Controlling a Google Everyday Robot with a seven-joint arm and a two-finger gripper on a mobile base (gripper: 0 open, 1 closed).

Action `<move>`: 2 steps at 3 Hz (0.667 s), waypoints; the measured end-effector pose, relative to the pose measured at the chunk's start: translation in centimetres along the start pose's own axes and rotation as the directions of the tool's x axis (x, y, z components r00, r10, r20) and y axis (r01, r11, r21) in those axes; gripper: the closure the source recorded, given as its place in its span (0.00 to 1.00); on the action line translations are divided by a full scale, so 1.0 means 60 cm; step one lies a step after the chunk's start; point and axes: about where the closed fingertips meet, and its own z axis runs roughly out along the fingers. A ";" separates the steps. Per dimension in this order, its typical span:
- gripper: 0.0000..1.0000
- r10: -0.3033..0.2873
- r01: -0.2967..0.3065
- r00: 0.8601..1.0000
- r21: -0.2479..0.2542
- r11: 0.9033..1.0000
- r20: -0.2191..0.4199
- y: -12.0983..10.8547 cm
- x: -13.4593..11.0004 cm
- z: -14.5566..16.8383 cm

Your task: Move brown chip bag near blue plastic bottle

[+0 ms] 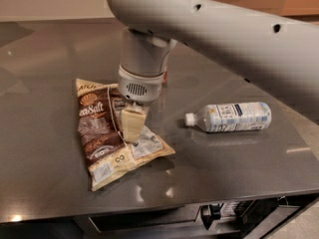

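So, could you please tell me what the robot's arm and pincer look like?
The arm is a thick, smooth, pale-grey tube dotted with small dark holes; its cylindrical wrist carries a slotted vent. The cream-coloured pincer is below it, over the brown chip bag. No cables show.
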 end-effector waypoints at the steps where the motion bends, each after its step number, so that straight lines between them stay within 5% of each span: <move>1: 1.00 0.002 -0.003 1.000 0.043 0.999 0.021 0.000 0.043 -0.054; 2: 1.00 0.014 -0.016 0.999 0.067 0.998 0.041 -0.007 0.076 -0.087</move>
